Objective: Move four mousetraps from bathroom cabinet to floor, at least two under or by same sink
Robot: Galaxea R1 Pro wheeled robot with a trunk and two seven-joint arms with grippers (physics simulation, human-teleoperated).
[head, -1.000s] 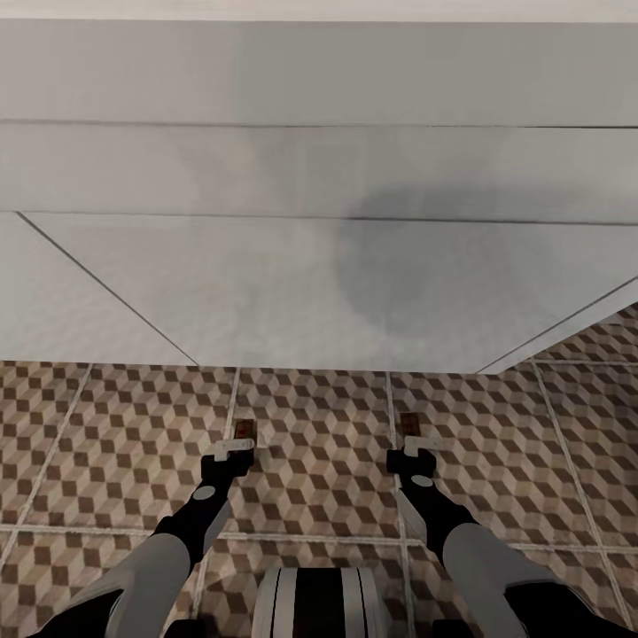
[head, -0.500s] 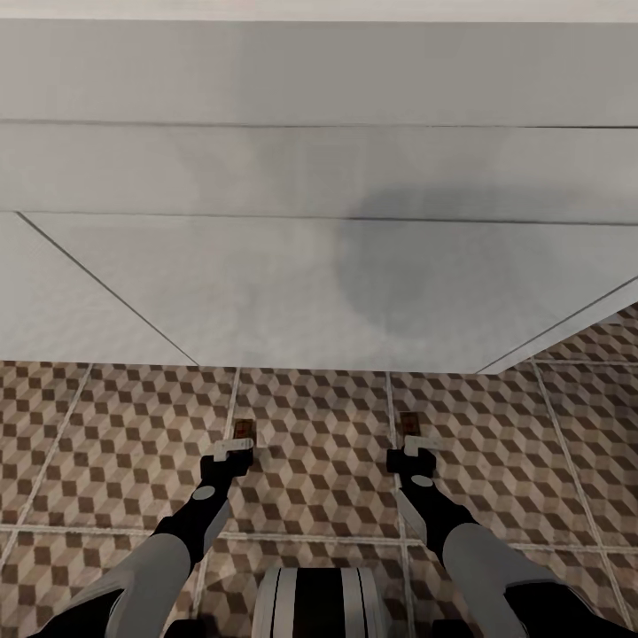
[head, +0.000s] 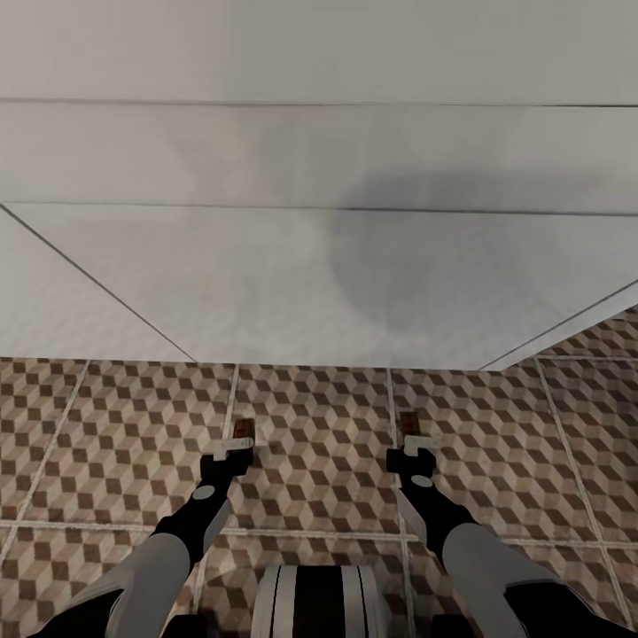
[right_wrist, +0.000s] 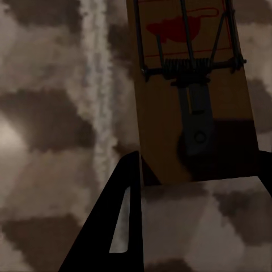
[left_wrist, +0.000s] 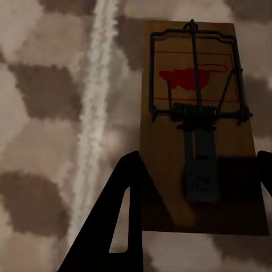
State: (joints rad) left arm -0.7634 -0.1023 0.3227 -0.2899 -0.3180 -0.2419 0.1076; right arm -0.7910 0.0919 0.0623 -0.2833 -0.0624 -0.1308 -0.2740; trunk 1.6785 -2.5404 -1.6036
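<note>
grey forearms (head: 142,576), black wrists; black-striped trunk (head: 317,602)

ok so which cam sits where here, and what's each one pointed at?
Head view: on the robot's head, looking forward and down at the bathroom floor and a white panel; both arms show, left gripper, right gripper.
Left wrist view: near the left gripper, looking along its fingers at a mousetrap over the tiles.
Right wrist view: near the right gripper, looking along its fingers at another mousetrap.
Shared: the head view also shows both mousetraps, small, at the gripper tips.
</note>
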